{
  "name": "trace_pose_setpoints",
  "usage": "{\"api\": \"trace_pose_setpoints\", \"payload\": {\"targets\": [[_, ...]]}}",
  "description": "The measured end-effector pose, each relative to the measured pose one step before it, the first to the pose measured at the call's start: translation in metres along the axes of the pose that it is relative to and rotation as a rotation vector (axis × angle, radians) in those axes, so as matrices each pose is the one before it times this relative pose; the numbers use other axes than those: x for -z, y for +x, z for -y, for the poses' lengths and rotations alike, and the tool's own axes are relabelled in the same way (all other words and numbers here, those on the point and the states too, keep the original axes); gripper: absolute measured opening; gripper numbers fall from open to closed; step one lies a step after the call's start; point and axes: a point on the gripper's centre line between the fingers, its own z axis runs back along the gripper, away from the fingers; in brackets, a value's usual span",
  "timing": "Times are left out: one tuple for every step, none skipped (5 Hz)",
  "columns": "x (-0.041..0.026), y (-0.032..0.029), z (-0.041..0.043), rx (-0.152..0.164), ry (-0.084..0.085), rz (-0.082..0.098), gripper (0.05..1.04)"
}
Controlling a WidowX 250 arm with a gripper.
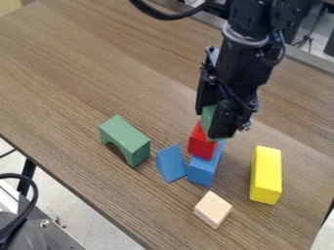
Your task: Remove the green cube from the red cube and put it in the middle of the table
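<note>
While 1 red cube (201,142) tops 1 blue block (203,170), the tool (211,125) grips the green cube (207,116).

Black nearly all the way down, this arm (244,63), with a dull grey ring (242,38) banding it and a thick black cable (163,15) up top. Thin dark wires (282,46) run along one side, small bolts (245,127) dot the lower hardware, and here's the gripper (210,125), black too, with chunky, angular fingers (223,122).
</note>
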Motion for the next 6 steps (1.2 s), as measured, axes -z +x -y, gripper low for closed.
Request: {"api": "trace_pose_setpoints", "payload": {"targets": [[-0.02082, -0.00796, -0.02093, -0.1211, 0.0116, 0.0714, 0.566], [-0.02257, -0.00643, -0.02874, -0.1343, 0.0120, 0.0805, 0.566], [-0.01369, -0.00348, -0.03221, -0.1356, -0.0195, 0.0435, 0.566], [0.02624, -0.00441, -0.02199, -0.1442, -0.0120, -0.1592, 0.566], [0.02531, -0.00536, -0.01444, -0.0624, 0.0451, -0.1758, 0.566], [0.00962, -0.00764, -0.01692, -0.0906, 0.0471, -0.1105, 0.566]]}}
